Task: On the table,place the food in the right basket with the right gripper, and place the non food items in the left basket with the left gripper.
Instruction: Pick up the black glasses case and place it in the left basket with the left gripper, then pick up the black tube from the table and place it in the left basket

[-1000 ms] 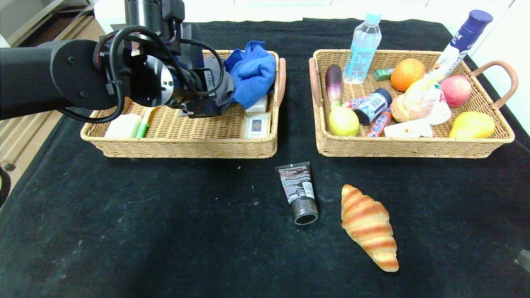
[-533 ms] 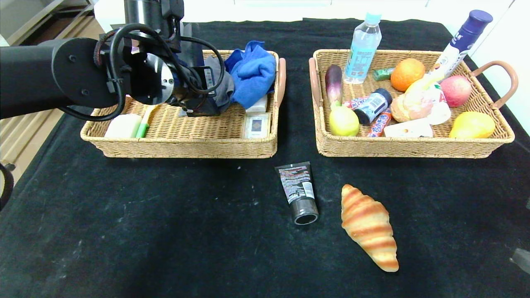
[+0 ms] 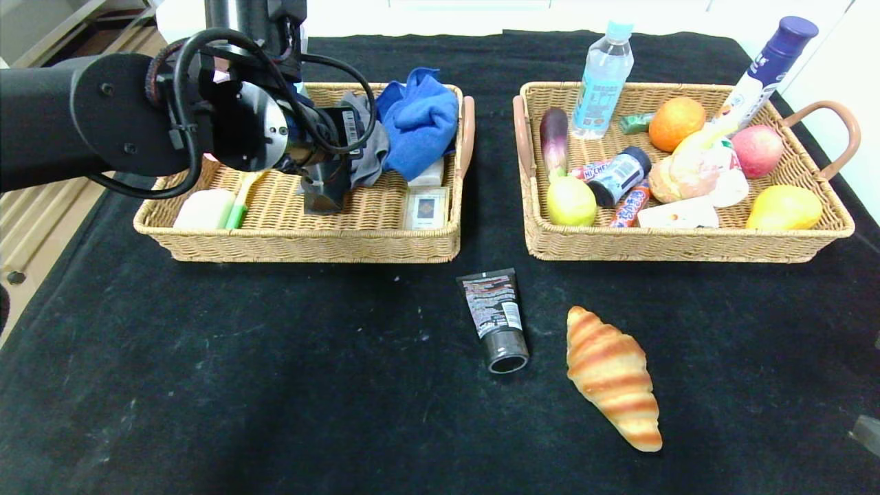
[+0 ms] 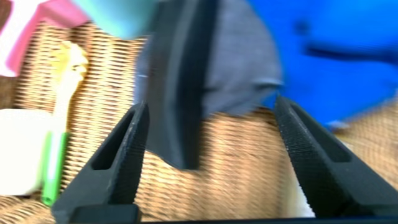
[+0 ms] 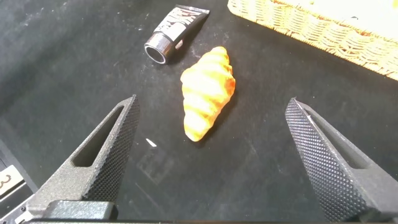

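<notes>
My left gripper (image 3: 328,161) hovers over the left basket (image 3: 309,249), its fingers spread open (image 4: 210,109). A black glasses case (image 3: 322,196) stands on end on the wicker floor just below it, free of both fingers (image 4: 177,93). On the table (image 3: 275,385) in front of the baskets lie a black squeeze tube (image 3: 496,313) and a striped croissant (image 3: 612,375). My right gripper (image 5: 211,106) is open and empty above the cloth, with the croissant (image 5: 208,90) and the tube (image 5: 174,31) ahead of it. Only its edge shows in the head view (image 3: 866,433).
The left basket also holds a blue cloth (image 3: 419,117), a grey cloth (image 3: 368,155), a white block (image 3: 205,208) and small boxes (image 3: 426,206). The right basket (image 3: 687,249) is crowded with fruit, snacks and bottles (image 3: 603,69).
The left gripper's fingers have spread apart and the black glasses case has dropped from them onto the left basket's floor. The wrist has lifted slightly. The right arm is still.
</notes>
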Available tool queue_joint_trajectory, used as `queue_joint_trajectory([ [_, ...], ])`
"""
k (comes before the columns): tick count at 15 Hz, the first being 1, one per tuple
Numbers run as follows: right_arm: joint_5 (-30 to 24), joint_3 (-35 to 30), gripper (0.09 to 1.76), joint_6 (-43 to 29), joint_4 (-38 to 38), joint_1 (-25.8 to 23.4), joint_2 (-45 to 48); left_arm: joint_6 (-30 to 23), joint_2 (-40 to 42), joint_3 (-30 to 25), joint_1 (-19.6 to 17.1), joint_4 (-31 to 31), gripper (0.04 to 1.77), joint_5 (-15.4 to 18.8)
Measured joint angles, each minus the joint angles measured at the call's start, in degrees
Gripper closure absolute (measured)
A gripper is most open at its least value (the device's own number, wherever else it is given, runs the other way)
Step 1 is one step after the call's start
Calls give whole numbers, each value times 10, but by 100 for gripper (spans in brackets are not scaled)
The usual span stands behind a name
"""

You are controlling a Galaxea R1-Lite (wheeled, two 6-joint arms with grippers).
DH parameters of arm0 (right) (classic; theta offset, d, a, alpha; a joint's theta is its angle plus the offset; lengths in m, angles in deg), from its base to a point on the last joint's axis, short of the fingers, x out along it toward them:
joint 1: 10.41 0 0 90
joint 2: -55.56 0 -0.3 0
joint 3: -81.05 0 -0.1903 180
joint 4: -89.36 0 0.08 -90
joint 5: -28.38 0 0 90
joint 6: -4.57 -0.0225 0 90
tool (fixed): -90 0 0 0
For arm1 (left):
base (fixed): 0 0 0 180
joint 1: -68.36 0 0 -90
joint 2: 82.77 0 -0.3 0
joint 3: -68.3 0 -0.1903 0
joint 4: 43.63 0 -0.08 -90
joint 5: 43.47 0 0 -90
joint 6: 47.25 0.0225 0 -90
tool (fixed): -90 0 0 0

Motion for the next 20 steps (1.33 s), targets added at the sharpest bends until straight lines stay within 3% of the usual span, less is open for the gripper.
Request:
queue_joint_trajectory([
  [4,0,-2,14,0,0,1,0,-8,36,-33,71,-2,25,5],
  [13,-1,-9,14,4,0,5,-1,-153,84,-54,211,-185,14,28],
  [20,0,-14,14,5,-1,6,-4,-236,42,-56,271,-232,12,37],
])
